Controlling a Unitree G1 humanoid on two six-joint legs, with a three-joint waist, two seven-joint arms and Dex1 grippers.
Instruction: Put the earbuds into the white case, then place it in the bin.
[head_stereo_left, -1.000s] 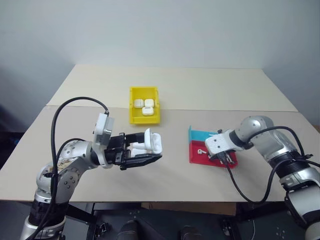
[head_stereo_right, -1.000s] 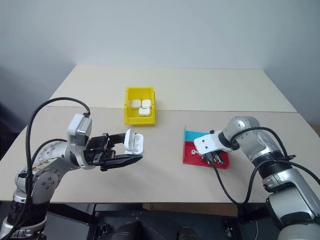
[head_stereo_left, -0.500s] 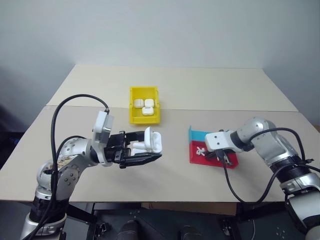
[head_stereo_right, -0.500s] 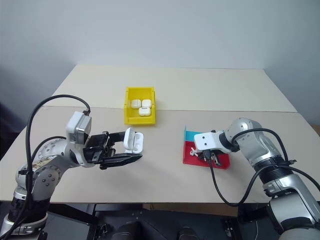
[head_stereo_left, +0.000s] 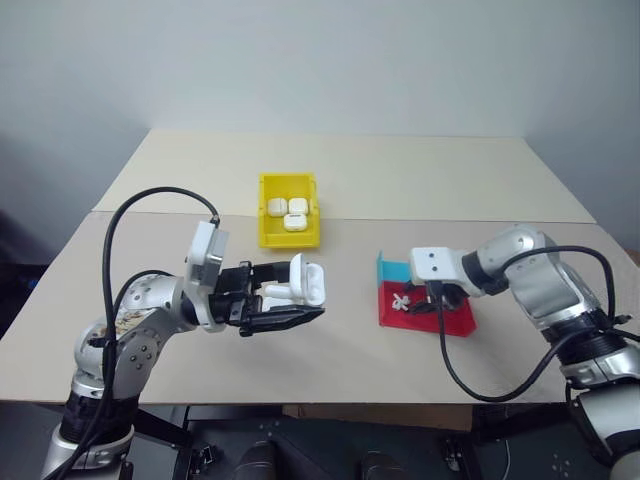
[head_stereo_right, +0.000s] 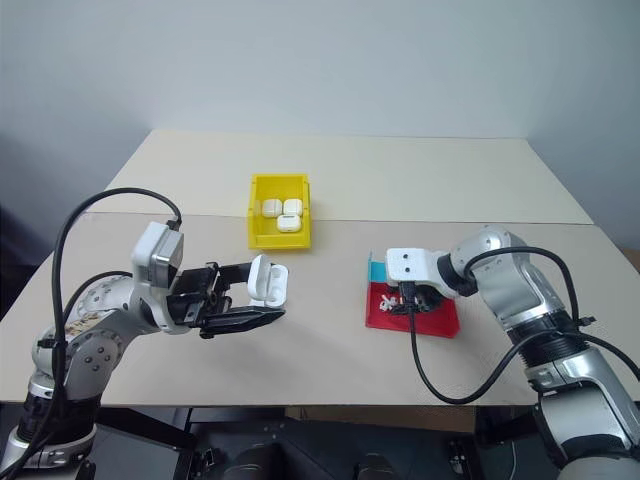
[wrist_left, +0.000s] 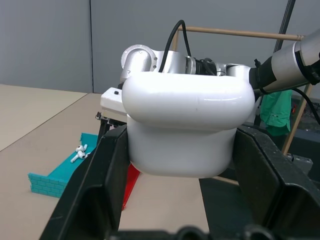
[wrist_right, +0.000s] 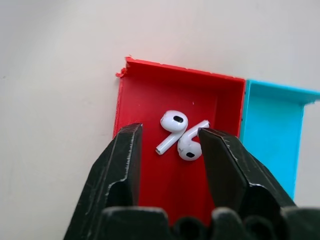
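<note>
Hovering over the earbuds (wrist_right: 179, 136), right end effector (wrist_right: 170, 137) gapes; left end effector (head_stereo_left: 290, 301) clamps white case (head_stereo_left: 305, 282).

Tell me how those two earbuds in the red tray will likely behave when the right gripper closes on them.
The earbuds look glossy and rounded, so they will probably slip or squirt sideways under the open right gripper. They lie touching each other, so pinching one likely nudges the other. Tiny and probably very light, they may skid across the red tray.
</note>
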